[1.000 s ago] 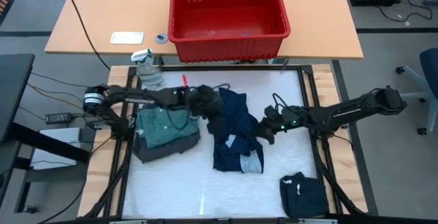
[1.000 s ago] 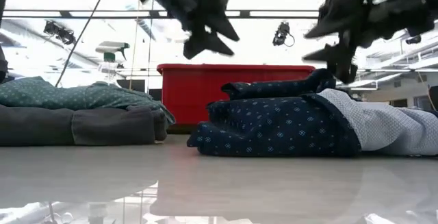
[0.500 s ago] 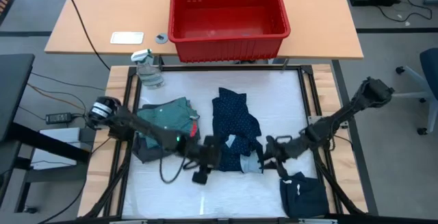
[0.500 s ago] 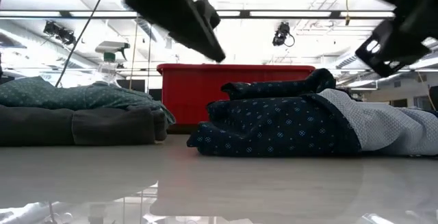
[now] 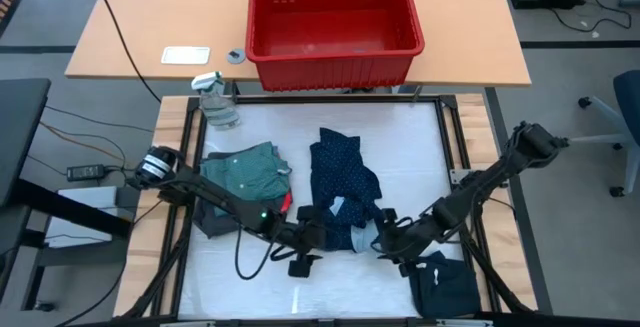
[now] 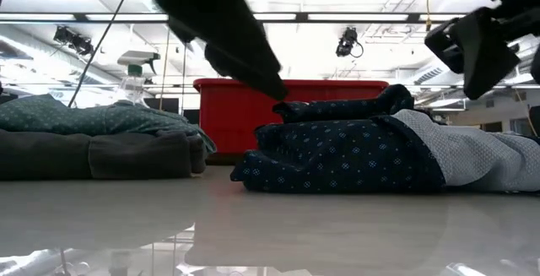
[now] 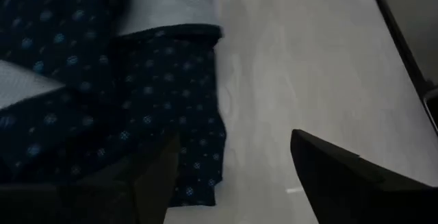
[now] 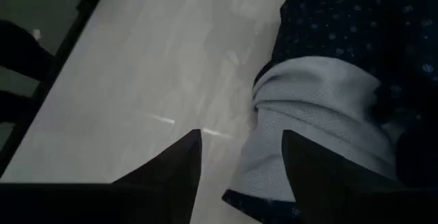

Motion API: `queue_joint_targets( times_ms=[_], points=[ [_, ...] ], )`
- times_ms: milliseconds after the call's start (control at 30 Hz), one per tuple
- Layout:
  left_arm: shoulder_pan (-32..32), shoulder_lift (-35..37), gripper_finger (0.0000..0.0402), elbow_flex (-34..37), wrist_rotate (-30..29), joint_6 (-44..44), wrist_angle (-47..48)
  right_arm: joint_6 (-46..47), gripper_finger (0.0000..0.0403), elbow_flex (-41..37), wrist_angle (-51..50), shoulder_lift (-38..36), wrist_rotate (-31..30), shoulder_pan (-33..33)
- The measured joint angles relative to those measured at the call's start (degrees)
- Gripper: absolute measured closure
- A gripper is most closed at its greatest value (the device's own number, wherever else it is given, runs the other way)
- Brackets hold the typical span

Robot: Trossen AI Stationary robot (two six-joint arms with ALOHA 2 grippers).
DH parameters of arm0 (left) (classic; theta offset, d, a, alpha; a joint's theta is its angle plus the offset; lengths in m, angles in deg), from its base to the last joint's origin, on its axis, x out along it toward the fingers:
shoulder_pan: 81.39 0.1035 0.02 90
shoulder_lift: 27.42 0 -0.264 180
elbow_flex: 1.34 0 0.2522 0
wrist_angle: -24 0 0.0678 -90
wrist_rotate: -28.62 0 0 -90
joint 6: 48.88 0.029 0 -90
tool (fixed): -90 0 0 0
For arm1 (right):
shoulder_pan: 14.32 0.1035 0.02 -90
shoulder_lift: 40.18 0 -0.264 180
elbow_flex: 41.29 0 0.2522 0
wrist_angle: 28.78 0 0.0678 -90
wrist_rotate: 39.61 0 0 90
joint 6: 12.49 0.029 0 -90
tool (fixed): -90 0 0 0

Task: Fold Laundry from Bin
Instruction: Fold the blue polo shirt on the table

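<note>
My left claw (image 5: 300, 257) and right claw (image 5: 385, 247) hang open, holding nothing, at the lower edge of the crumpled navy dotted cloth garment (image 5: 345, 192), centre frame. Next, I think: grip both lower corners.

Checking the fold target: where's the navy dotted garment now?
High view: the navy garment lies mid-table on the white mat, right of the teal shirt, in front of the red bin.

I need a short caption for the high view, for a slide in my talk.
Both pincers, left and right, open at the near edge of a navy dotted shirt, with the red bin empty behind.
</note>
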Motion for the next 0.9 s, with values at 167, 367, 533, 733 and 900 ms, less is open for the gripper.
queue_joint_targets(
  times_ms=[167,367,533,733,900],
  points=[
    [2.1,1.3,0.0116,-3.9,0.0,-6.7,3.1,0.5,0.0198,9.2,-16.5,1.3,-3.0,-1.2],
    [4.2,2.9,0.0116,-12.8,0.0,1.0,9.7,0.0,0.0198,17.7,-26.4,-1.2,-5.0,-4.2],
    [3.8,0.6,0.0116,-13.2,-0.5,3.9,10.9,3.0,0.0204,14.3,-25.8,-0.5,-0.3,-5.3],
    [1.7,-6.8,0.0116,-13.0,-0.2,3.9,12.1,7.1,0.0212,7.6,-13.5,1.4,0.6,-1.0],
    [-0.1,-11.3,0.0116,-13.0,-0.1,3.8,13.2,7.1,0.0208,6.0,-9.6,4.6,-2.3,1.4]
  ],
)
